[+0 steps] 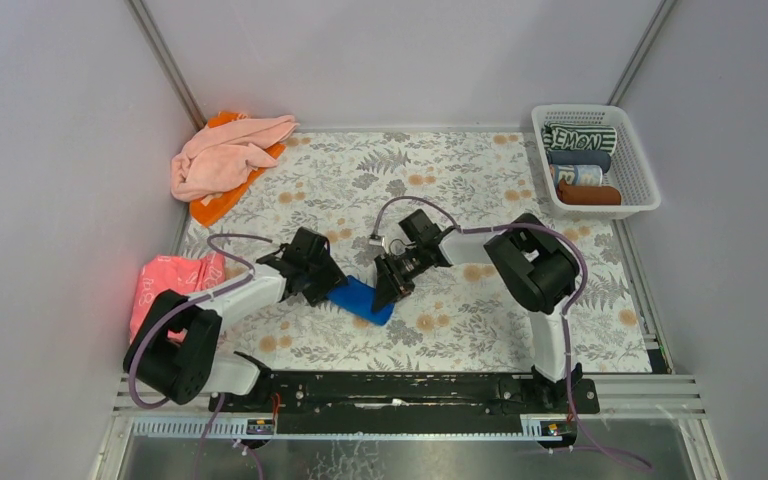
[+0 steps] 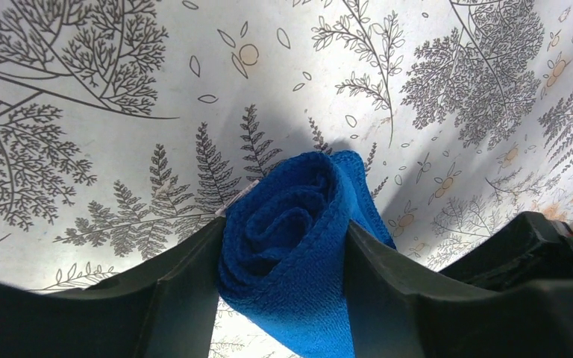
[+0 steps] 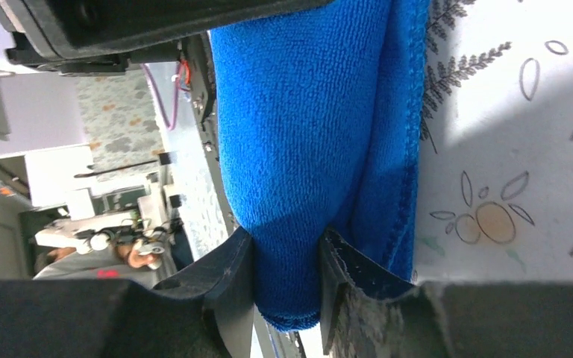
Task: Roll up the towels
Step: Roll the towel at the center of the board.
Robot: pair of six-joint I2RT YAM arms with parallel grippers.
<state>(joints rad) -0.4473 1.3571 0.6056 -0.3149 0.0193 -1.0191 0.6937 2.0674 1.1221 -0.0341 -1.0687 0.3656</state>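
Leaf-and-flower print covers the surface (image 1: 460, 180), with pale walls closing in 3 sides, and we find the blue towel (image 1: 362, 298) lying near the middle of it, a little toward the near edge, between our 2 arms. It is rolled into a short tube that slants across the print. Our left tool (image 1: 326, 281) meets the roll at its left end and our right tool (image 1: 390, 284) meets it at its right end, so the towel bridges the 2. From the left wrist we look straight into the roll's end: the blue towel (image 2: 287, 246) shows a spiral of layers, and both fingers (image 2: 179, 298) press against its sides, the left tool (image 2: 283, 253) closed to the width of the roll. From the right wrist the blue towel (image 3: 306, 134) runs away from us along the surface, and the right tool (image 3: 287, 261) is nearly closed, its fingers (image 3: 231, 283) pinching the near end of the cloth. At the far right corner a white basket (image 1: 644, 168) holds several rolled towels (image 1: 580, 140). At the far left a pink towel (image 1: 222, 155) lies crumpled on an orange towel (image 1: 212, 208), and a red patterned towel (image 1: 165, 280) lies beside the left arm.
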